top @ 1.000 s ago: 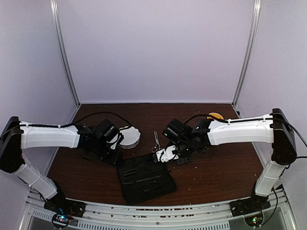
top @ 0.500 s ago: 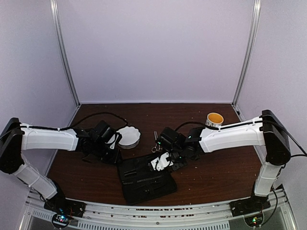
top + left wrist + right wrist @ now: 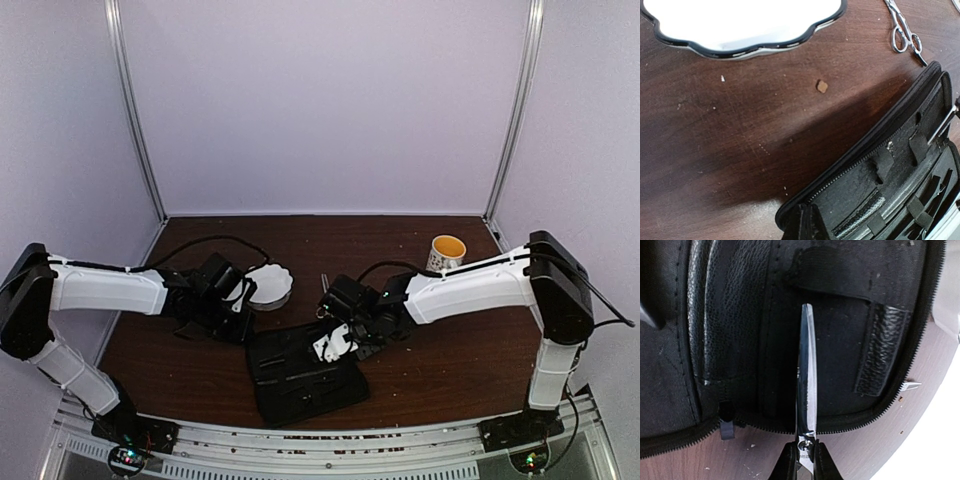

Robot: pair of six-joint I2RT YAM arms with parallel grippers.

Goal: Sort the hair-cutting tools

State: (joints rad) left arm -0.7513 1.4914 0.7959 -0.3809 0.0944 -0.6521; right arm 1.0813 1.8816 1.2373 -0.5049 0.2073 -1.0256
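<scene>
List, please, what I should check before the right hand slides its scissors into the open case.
1. Right hand clamped on the scissors near the pivot: ok.
2. Blades over the open case, pointing toward a strap: ok.
3. Tip lined up to pass under that strap: cannot tell.
4. Left hand shut on the case's edge, steadying it: ok.
5. Second scissors on the table, apart from the case: ok.

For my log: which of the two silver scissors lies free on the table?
The loose scissors flat on the table beyond the black case, touched by nothing. The other scissors are clamped in the right hand, blades over the case.
</scene>
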